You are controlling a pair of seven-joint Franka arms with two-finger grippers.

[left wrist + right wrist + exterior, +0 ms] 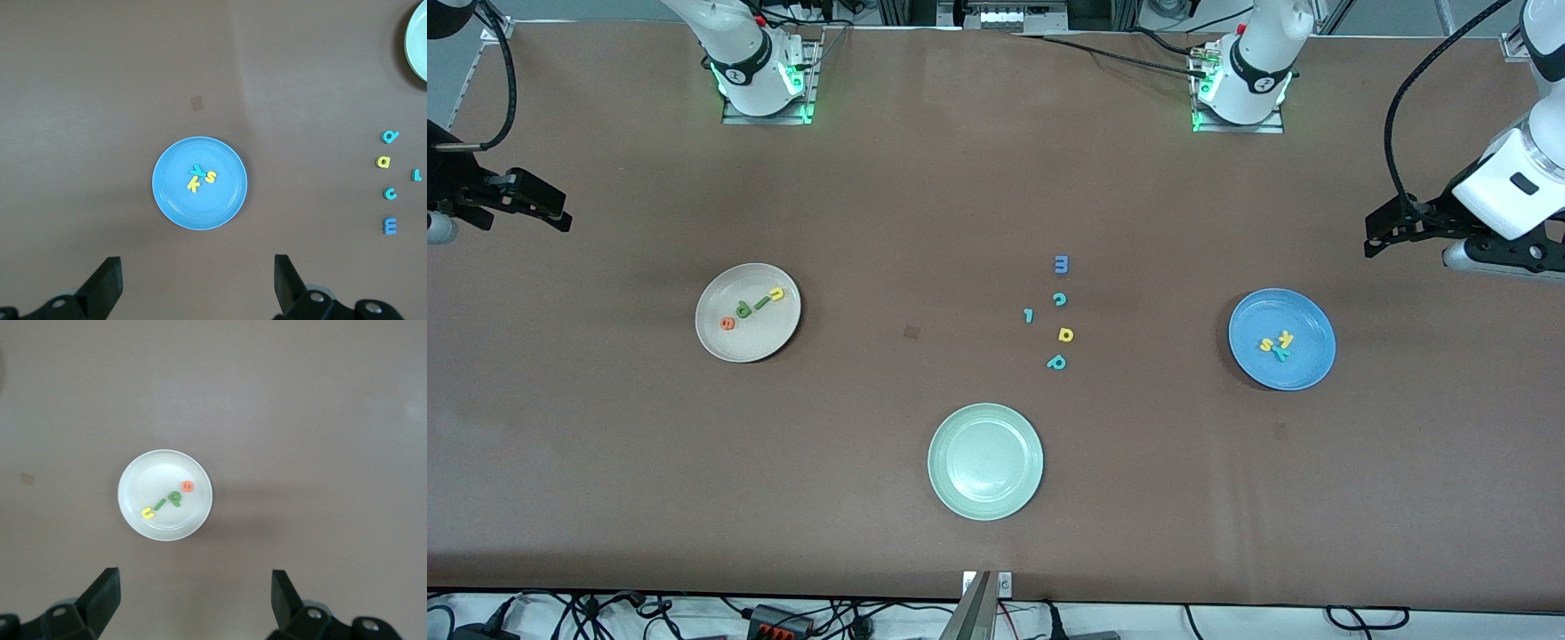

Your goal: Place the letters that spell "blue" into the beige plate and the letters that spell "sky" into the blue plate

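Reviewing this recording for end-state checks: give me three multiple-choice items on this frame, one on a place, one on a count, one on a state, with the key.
1. Where do the yellow k and s lie?
A. in the blue plate
B. in the pale green plate
C. on the bare table

2. How many letters lie in the beige plate?
A. two
B. four
C. six

3. How do the left gripper and the right gripper stand?
A. both open, holding nothing
B. left shut on a letter
C. right shut on a plate

Key: 1 A, they sit with the teal y on blue; 2 B, orange, two green and yellow ones show; 3 A, both wrist views show spread fingers with nothing between.
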